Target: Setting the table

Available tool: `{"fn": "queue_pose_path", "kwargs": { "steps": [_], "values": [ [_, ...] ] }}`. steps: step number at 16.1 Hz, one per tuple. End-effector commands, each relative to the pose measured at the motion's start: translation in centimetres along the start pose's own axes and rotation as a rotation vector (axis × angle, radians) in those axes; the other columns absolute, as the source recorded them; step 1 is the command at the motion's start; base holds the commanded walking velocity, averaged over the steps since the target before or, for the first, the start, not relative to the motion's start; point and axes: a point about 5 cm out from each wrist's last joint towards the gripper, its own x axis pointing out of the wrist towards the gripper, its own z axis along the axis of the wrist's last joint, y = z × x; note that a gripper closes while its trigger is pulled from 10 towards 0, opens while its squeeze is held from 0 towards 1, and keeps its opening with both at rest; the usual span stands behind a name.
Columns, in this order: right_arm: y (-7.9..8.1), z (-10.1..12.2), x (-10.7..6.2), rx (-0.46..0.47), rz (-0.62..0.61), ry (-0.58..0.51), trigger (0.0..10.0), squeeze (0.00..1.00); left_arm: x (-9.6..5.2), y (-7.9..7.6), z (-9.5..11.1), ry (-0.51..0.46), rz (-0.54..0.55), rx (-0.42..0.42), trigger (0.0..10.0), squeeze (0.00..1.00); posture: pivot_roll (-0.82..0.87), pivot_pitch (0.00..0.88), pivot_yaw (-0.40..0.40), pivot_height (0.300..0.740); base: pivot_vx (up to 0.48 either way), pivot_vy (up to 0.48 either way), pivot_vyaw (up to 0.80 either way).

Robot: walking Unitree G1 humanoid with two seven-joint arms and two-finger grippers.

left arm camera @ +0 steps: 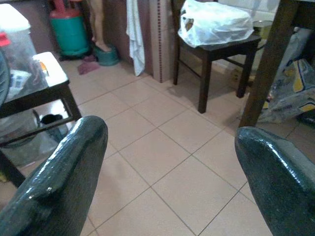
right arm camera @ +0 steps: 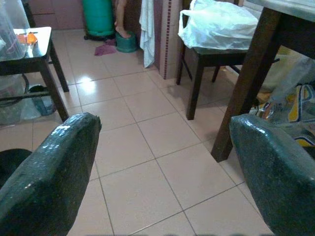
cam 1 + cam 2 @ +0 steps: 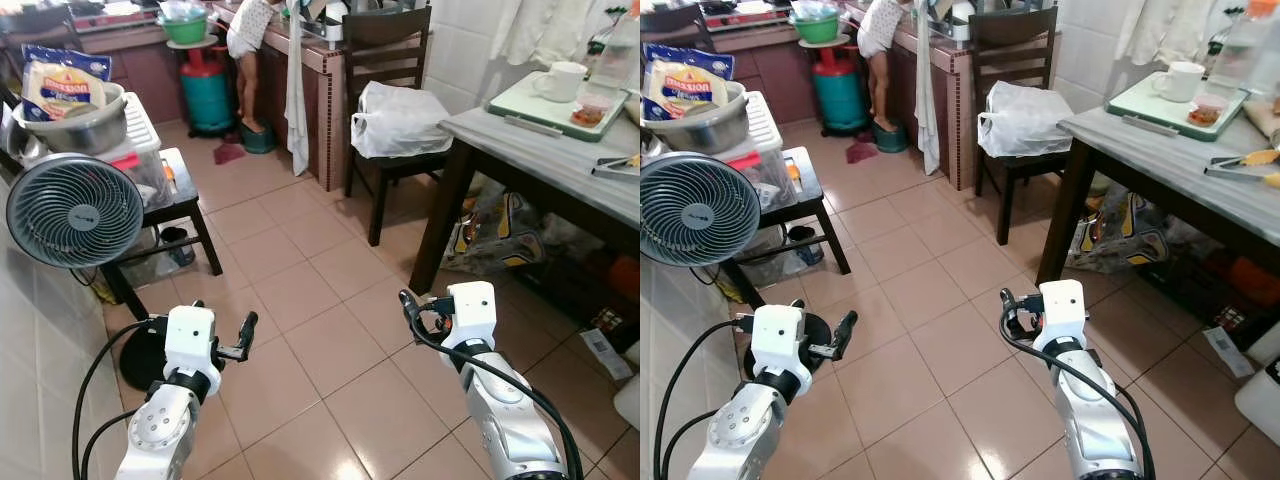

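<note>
A tiled kitchen floor (image 3: 300,300) stretches ahead, with a grey-topped table (image 3: 540,150) at the far right. On it sits a pale green tray (image 3: 545,100) carrying a white mug (image 3: 560,80) and a small container (image 3: 592,108). A dark chair (image 3: 390,90) just left of the table holds a white plastic bag (image 3: 400,120). At the left, a fan (image 3: 75,210) stands before a low black table (image 3: 165,205). The left gripper (image 3: 240,340) and right gripper (image 3: 412,308) hang high over the floor, both spread wide and empty, well apart from the table.

person (image 3: 250,40) cropped above, table (image 3: 560,150) cut off
</note>
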Motion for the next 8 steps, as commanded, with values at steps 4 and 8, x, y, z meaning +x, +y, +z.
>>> {"fn": "queue_pose_path", "kwargs": {
  "steps": [4, 8],
  "values": [
    [0.24, 0.12, 0.20, 0.006, 0.013, -0.001, 10.0, 0.00, -0.10, 0.22, -0.32, 0.017, 0.000, -0.006, 10.0, 0.00, -0.13, 0.000, 0.055, 0.740, 0.000, -0.201, -0.12],
    [0.25, 0.14, 0.18, 0.004, 0.015, -0.001, 10.0, 0.00, -0.14, 0.22, -0.41, 0.020, -0.002, -0.005, 10.0, 0.00, -0.13, 0.000, 0.056, 0.740, 0.000, -0.280, -0.52]
  ]
}}
